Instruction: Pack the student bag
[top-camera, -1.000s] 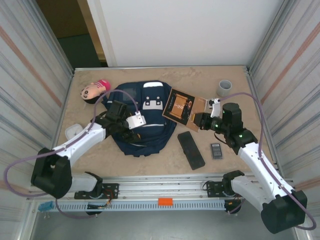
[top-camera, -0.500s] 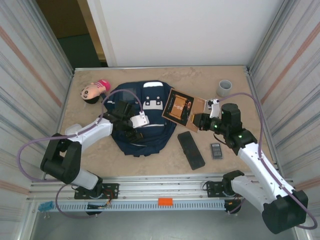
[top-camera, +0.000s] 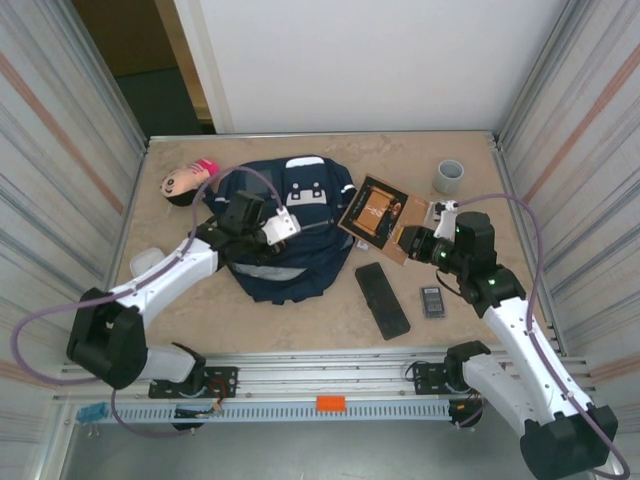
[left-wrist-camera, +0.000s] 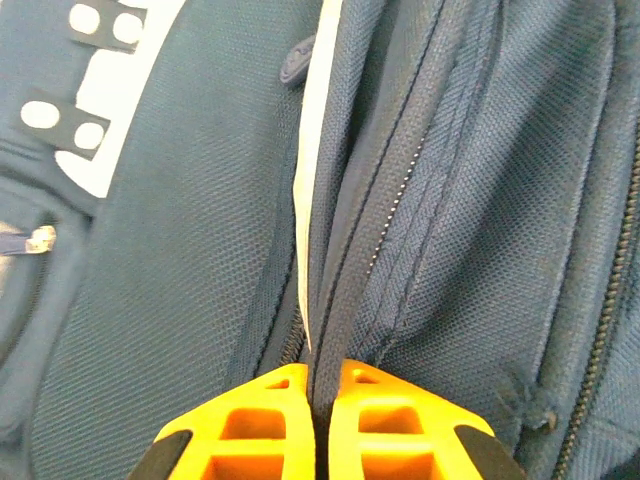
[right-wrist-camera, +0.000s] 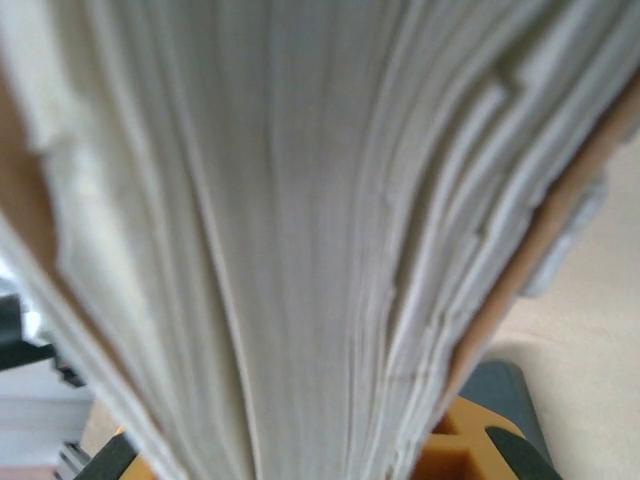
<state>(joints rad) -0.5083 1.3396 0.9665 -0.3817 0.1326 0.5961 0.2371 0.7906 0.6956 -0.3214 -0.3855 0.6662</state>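
Note:
The student bag (top-camera: 300, 250), navy blue with white patches, lies at the table's centre-left. My left gripper (top-camera: 266, 238) is at its left half. In the left wrist view that gripper (left-wrist-camera: 320, 378) is shut, its orange fingers (left-wrist-camera: 262, 415) pinching a fold of the bag's fabric (left-wrist-camera: 345, 300) beside a zipper and a thin white stripe. My right gripper (top-camera: 413, 241) is shut on a brown-covered book (top-camera: 377, 213), held tilted just right of the bag. The book's white page edges (right-wrist-camera: 300, 220) fill most of the right wrist view, with one orange finger (right-wrist-camera: 470, 440) beside them.
A long black case (top-camera: 382, 299) and a small dark device (top-camera: 432, 300) lie right of the bag. A grey cup (top-camera: 449, 176) stands at the back right. A doll head with a pink cap (top-camera: 188, 181) lies at the back left, and a white object (top-camera: 145, 262) at the left edge.
My left gripper has gone from open to shut on the bag's fabric, and the bag has bunched up and shifted toward the back. The right gripper has drawn the book slightly to the right.

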